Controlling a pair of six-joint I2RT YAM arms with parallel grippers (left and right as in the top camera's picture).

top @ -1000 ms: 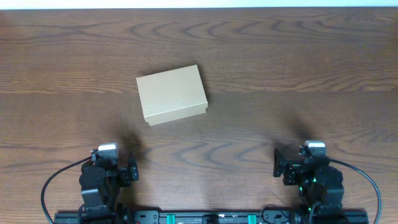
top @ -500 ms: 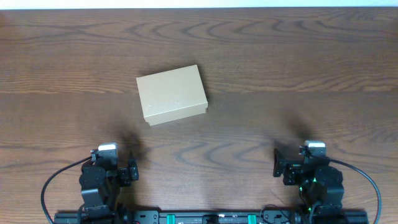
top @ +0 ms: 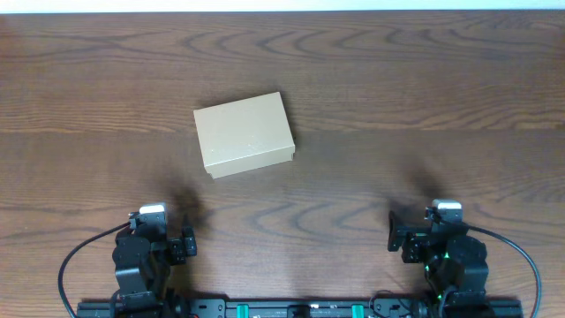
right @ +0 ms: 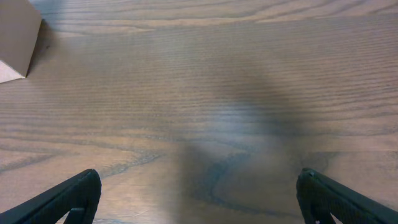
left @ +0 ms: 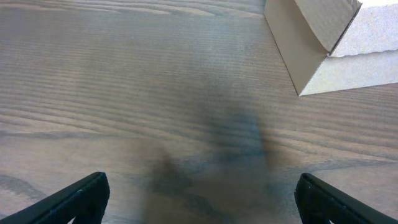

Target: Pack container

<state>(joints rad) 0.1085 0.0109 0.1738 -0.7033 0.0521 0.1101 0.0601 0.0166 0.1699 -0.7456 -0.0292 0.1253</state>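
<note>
The container [top: 244, 134] is a small tan cardboard box with its flap lid shut, lying on the wooden table a little left of centre. Its near corner shows at the top right of the left wrist view [left: 323, 43], and an edge shows at the top left of the right wrist view [right: 17, 37]. My left gripper [top: 159, 240] is open and empty at the table's front left, well short of the box; its fingertips frame bare wood [left: 199, 199]. My right gripper [top: 433, 237] is open and empty at the front right [right: 199, 199].
The wooden table [top: 424, 97] carries only the box. A pale strip runs along the table's far edge [top: 282, 5]. The arm bases and a black rail sit along the front edge [top: 300, 309].
</note>
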